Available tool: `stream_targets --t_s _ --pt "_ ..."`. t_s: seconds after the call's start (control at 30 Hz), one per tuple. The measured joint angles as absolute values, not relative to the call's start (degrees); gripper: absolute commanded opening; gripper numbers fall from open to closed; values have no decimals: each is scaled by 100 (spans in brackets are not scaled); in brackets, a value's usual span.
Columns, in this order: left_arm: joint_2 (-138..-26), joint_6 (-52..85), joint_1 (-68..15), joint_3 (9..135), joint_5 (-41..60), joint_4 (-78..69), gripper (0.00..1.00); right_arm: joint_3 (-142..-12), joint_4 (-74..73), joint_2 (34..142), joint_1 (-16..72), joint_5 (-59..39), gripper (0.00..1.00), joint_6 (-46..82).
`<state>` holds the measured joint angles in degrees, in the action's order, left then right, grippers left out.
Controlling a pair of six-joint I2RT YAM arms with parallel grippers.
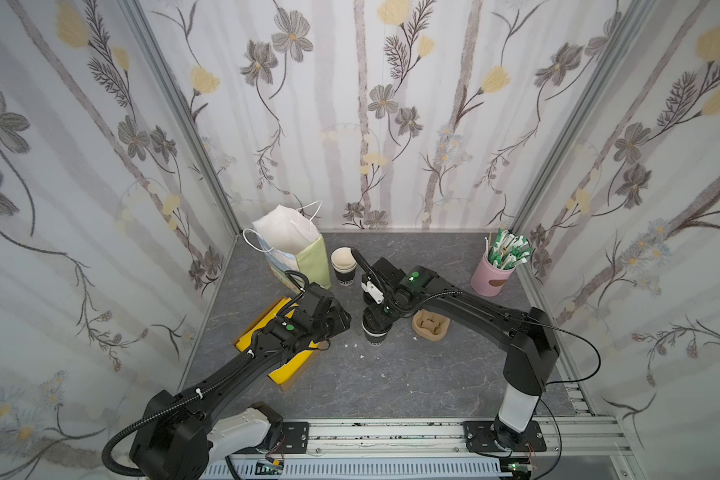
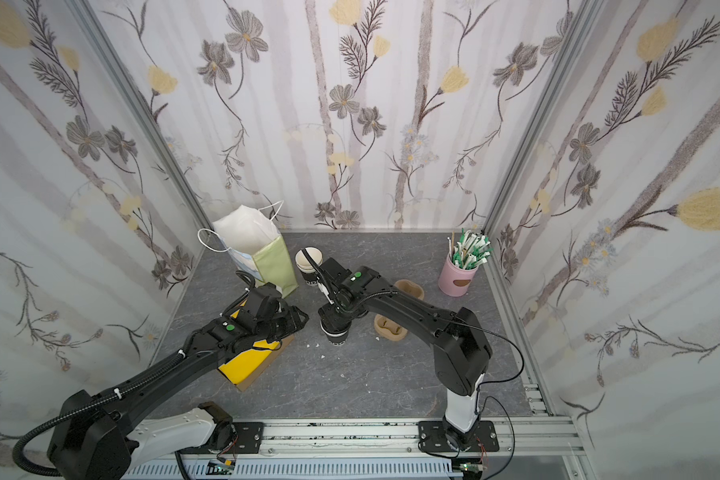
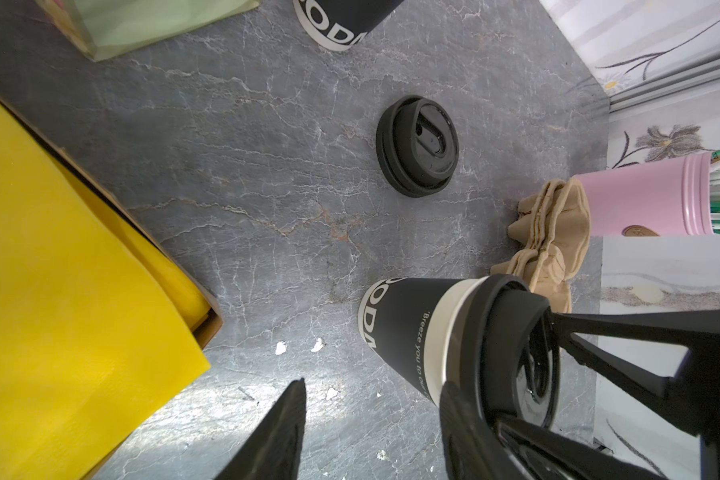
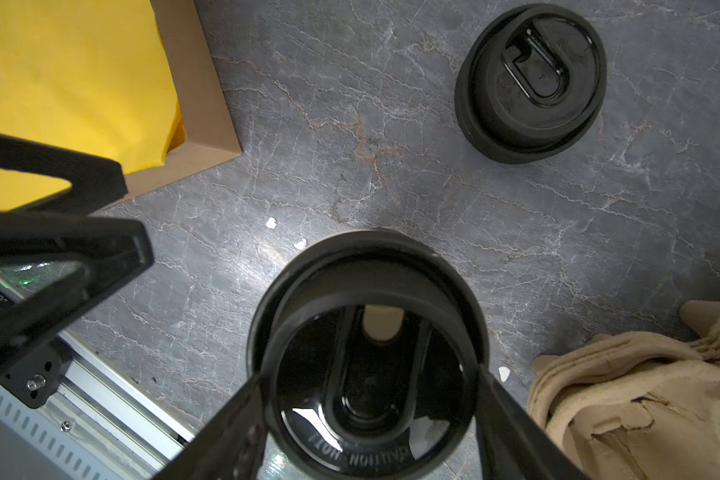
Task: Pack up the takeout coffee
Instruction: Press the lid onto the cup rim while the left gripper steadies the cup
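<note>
The takeout coffee cup (image 1: 376,338) (image 3: 404,332), black with white lettering, stands upright mid-table in both top views. Its black domed lid (image 3: 512,332) (image 4: 371,270) sits on the cup's mouth. My right gripper (image 4: 373,372) (image 1: 375,320) reaches down from above and is shut on the lid, one finger on each side of its dome. My left gripper (image 3: 375,407) (image 1: 345,322) hangs open just left of the cup. It is clear of the lid, and nothing is between its fingers.
A spare black lid (image 3: 416,145) (image 4: 531,83) lies behind the cup. A stack of lidless cups (image 1: 344,266) and a paper bag (image 1: 304,257) stand at the back left. A yellow-lined box (image 1: 287,361) lies at the left, with brown cup carriers (image 1: 431,326) and a pink stick holder (image 1: 491,278) at the right.
</note>
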<state>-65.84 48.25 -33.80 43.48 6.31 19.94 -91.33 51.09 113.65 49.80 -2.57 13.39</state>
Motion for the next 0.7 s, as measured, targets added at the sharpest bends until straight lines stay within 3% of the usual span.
stream_targets --t_s 0.17,0.7 --pt "-6705 4840 -3380 4348 692 1994 47 -9135 5098 11386 4980 -283 75 1308" --pt "-6864 4965 -3391 4351 714 1990 46 -9120 5094 11360 4976 -416 84 1192"
